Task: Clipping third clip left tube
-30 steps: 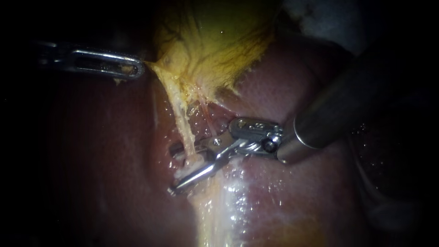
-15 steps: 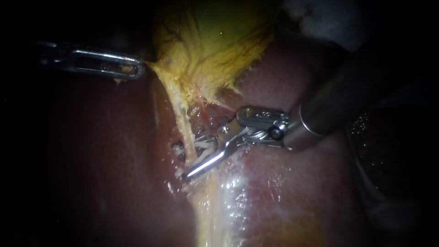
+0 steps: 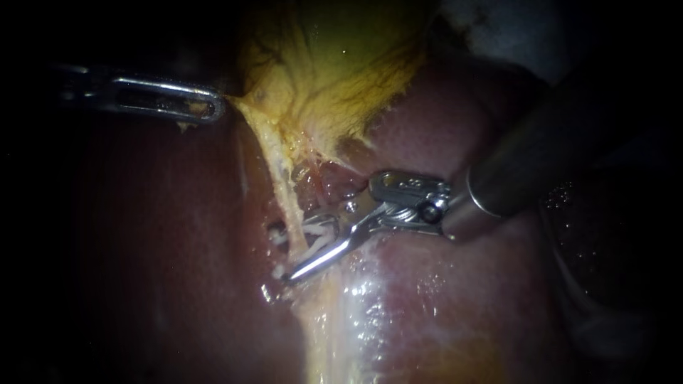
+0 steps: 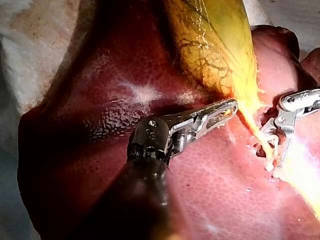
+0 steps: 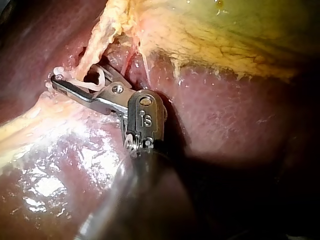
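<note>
endoscope view: right instrument's claw [image 3: 283,252] open astride left tube [image 3: 284,203]

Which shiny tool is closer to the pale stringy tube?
Right. The right instrument has its open jaws on either side of the pale tube; the left instrument is farther up, gripping the gallbladder at its edge.

Left instrument [image 3: 217,107]: slotted jaws clamp edge of yellow veined gallbladder [image 3: 334,78]. Right instrument [image 3: 292,252]: jaws parted at pale stringy tube [image 3: 286,195].
</note>
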Tool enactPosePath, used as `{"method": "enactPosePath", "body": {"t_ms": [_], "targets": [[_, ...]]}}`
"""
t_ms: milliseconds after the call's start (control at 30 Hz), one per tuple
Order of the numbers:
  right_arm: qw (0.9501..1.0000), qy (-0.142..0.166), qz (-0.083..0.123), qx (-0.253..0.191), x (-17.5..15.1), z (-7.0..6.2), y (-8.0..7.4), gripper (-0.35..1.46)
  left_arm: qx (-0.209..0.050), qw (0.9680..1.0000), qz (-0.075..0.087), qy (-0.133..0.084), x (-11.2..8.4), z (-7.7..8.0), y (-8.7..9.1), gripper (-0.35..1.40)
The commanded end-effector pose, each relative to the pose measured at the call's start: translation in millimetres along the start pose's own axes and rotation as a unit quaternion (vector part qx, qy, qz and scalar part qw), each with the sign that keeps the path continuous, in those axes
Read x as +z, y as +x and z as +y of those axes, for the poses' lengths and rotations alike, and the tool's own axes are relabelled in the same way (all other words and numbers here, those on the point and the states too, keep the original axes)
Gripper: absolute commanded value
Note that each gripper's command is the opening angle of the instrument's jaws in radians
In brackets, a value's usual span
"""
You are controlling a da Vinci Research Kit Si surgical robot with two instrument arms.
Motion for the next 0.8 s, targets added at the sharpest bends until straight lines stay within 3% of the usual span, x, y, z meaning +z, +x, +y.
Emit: {"method": "enactPosePath", "body": {"t_ms": [33, 200, 567, 800], "targets": [[1.0000, -0.002, -0.001, 0.000, -0.4, 0.3, -0.1, 0.58, 0.000, 1.0000, 0.000, 0.000, 0.0, 0.0, 0.0, -0.35], [1.0000, -0.007, 0.002, 0.000, -1.0, 0.8, -0.1, 0.58, 0.000, 1.0000, 0.000, 0.000, 0.0, 0.0, 0.0, -0.35], [1.0000, -0.007, 0.004, 0.000, -1.0, 0.6, -0.1, 0.58, 0.000, 1.0000, 0.000, 0.000, 0.0, 0.0, 0.0, -0.35], [0.9994, 0.015, 0.031, 0.003, 0.1, -0.3, 0.0, 0.58, 0.000, 1.0000, 0.000, 0.000, 0.0, 0.0, 0.0, -0.35]]}}
